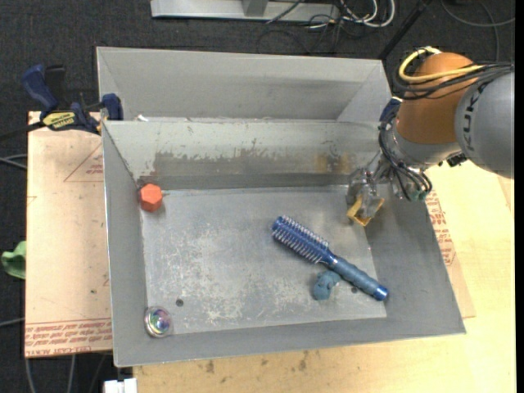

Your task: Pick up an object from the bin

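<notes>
Arm's pincer (pixel 363 201) hanging at far right of bin (pixel 246 150), nr back wall; can't tell if open or closed.
Tan pieces right at its tip are its own fingertips. Blue hairbrush (pixel 327 256) lying nr, to front-left, handle pointing twd front right; blue-grey lump (pixel 325 286) resting just beside handle. Orange block (pixel 151 196) sitting well apart at left by back wall; shiny ball (pixel 157 322) lying in front-left corner.

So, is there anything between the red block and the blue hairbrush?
Nothing: in the camera view, the stretch from the red block to the blue hairbrush is bare bin floor.
</notes>
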Tool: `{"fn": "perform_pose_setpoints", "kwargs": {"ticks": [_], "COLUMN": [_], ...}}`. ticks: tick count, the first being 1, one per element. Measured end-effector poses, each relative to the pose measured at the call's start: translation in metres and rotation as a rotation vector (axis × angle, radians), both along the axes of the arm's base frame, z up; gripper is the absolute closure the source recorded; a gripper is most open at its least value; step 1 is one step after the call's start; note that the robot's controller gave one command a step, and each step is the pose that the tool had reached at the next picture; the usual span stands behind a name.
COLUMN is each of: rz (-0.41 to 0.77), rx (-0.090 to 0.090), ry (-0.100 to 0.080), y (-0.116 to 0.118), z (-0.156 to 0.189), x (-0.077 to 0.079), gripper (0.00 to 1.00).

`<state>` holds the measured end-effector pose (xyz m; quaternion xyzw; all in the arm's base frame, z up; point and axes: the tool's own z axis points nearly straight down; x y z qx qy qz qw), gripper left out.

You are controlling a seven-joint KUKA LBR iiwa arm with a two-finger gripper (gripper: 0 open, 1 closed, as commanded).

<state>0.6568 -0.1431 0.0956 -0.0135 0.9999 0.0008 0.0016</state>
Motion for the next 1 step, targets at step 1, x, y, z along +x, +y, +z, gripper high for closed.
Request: {"fn": "perform_pose_setpoints", "kwargs": {"ticks": [1], "rz": [-0.009], "rx": [-0.003], "ry": [-0.009], "y": [0.0034], "z": [0.1124], "x": [-0.0222], "gripper": [1.00]}}
